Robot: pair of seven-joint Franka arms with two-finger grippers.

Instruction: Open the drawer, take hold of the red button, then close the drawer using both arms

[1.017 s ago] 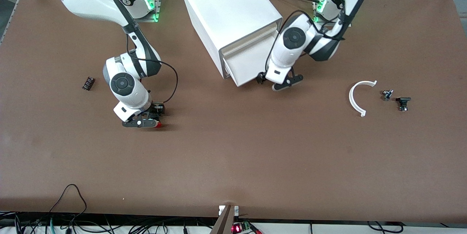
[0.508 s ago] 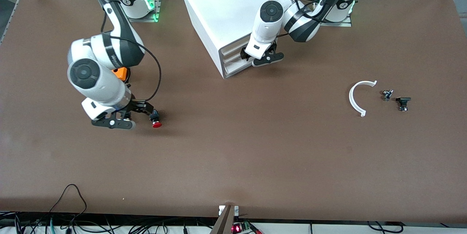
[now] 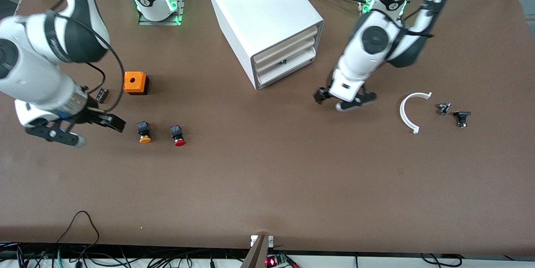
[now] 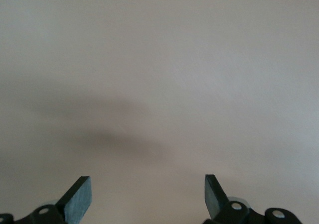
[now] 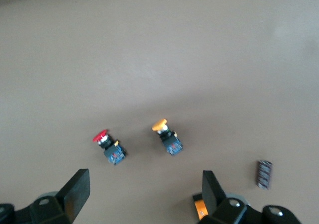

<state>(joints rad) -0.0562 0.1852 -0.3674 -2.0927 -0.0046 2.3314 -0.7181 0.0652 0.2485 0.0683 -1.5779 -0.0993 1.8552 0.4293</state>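
1. Nearest the front camera among the small parts, the button (image 3: 179,136) lies on its side on the brown table (image 3: 267,192), red cap turned toward the camera. It rests toward the right arm's end of the table, free of either hand. The right wrist view shows it too (image 5: 108,145), red cap and dark body on bare table.
2. Just beside it, a little closer to the right arm's end, lies an orange-capped button (image 3: 143,131), also on its side; the two do not touch.
3. The right hand (image 3: 75,129) hangs over the table at the right arm's end, near the orange-capped button, with its fingers spread wide and nothing between them.
4. Toward the left arm's end lie a curved white piece (image 3: 410,111) and two small dark parts (image 3: 453,113), well apart from the buttons.
5. The left hand (image 3: 343,100) is over bare table between the cabinet and the curved white piece; its fingers are apart and empty.
6. A small dark ribbed part (image 3: 102,94) and an orange box (image 3: 135,82) lie farther from the camera than the buttons.
7. The white cabinet (image 3: 263,13) stands farthest back. Its lowest drawer (image 3: 288,68) sits pushed in, its front level with the two drawers above.
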